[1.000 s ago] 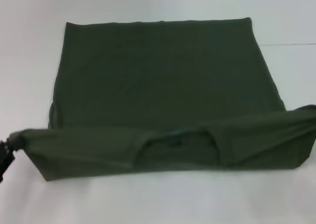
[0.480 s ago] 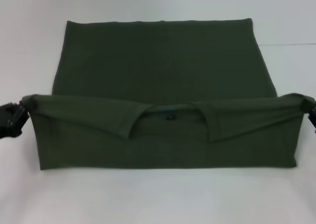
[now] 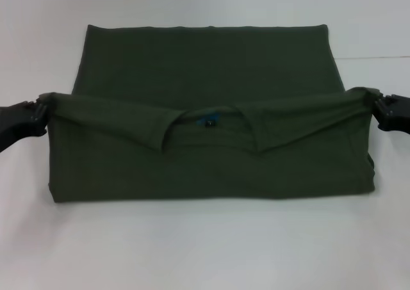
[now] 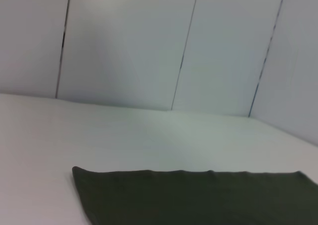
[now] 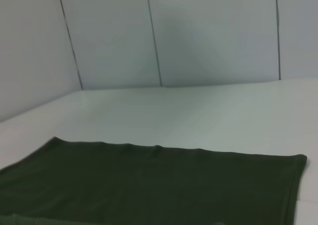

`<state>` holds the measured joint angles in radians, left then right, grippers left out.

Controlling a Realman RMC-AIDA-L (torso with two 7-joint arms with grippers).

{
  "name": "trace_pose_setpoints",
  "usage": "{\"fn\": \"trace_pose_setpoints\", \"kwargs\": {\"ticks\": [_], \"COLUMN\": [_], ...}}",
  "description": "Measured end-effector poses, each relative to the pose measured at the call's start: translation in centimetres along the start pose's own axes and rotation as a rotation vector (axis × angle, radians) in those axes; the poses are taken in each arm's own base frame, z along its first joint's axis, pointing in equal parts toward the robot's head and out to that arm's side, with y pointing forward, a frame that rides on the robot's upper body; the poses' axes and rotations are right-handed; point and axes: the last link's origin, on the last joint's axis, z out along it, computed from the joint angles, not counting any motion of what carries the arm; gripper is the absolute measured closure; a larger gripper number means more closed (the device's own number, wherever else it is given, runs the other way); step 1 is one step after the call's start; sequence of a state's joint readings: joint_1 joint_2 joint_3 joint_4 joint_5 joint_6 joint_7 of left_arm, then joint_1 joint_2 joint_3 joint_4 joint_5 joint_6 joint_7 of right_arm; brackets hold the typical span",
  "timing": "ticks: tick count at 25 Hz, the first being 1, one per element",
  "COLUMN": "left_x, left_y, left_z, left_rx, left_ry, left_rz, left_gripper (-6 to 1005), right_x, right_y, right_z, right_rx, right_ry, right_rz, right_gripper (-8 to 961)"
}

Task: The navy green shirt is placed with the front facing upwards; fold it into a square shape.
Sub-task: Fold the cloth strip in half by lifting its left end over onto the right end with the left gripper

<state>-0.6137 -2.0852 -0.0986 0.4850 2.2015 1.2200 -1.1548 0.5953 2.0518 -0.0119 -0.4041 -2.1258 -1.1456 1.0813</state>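
Observation:
The navy green shirt (image 3: 211,72) lies on the white table, sleeves folded in, its near part lifted and doubled over toward the far hem. The collar with a small blue label (image 3: 209,119) shows at the middle of the raised edge. My left gripper (image 3: 40,109) is shut on the left corner of that raised edge; my right gripper (image 3: 377,102) is shut on the right corner. Between them the edge is stretched and sags a little at the middle. Each wrist view shows only the shirt's flat far part (image 4: 198,195) (image 5: 149,185), no fingers.
White table (image 3: 205,251) surrounds the cloth on all sides. Pale wall panels (image 4: 149,46) with dark seams stand beyond the table's far edge.
Both grippers have carried the shirt's near edge away from me, over the flat part. The fold now covers more of the shirt, and both arms show further in.

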Motion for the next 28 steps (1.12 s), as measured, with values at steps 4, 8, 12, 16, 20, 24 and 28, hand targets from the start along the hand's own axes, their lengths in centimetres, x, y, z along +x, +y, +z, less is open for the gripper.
{"fn": "trace_pose_setpoints", "kwargs": {"ticks": [4, 8, 12, 16, 20, 24, 28], "left_x": [0.4, 0.9, 1.8, 2.2, 1.8, 1.3, 1.3], "left_y": [-0.1, 0.1, -0.3, -0.3, -0.2, 0.6, 1.1], "left_z": [1.8, 3.0, 4.2, 5.0, 6.2, 7.3, 7.8], "left_rx": [0.042, 0.056, 0.099, 0.116, 0.159, 0.180, 0.174], "left_ry": [-0.027, -0.036, -0.040, -0.050, -0.091, -0.129, -0.125], "left_rz": [0.017, 0.039, 0.052, 0.057, 0.082, 0.134, 0.119], "left_gripper": [964, 964, 964, 963, 963, 963, 963], "right_x": [-0.7, -1.3, -2.1, -2.8, -2.8, -2.0, -1.6], "right_y": [0.0, 0.0, -0.1, -0.1, 0.0, 0.5, 1.1], "right_z": [1.5, 2.6, 3.7, 4.4, 5.1, 5.6, 5.9], "right_rx": [0.019, 0.038, 0.053, 0.065, 0.088, 0.118, 0.119], "right_ry": [0.023, 0.041, 0.048, 0.050, 0.067, 0.091, 0.078], "right_rz": [-0.024, -0.046, -0.064, -0.074, -0.074, -0.081, -0.089], "right_gripper": [919, 919, 919, 919, 918, 918, 918]}}
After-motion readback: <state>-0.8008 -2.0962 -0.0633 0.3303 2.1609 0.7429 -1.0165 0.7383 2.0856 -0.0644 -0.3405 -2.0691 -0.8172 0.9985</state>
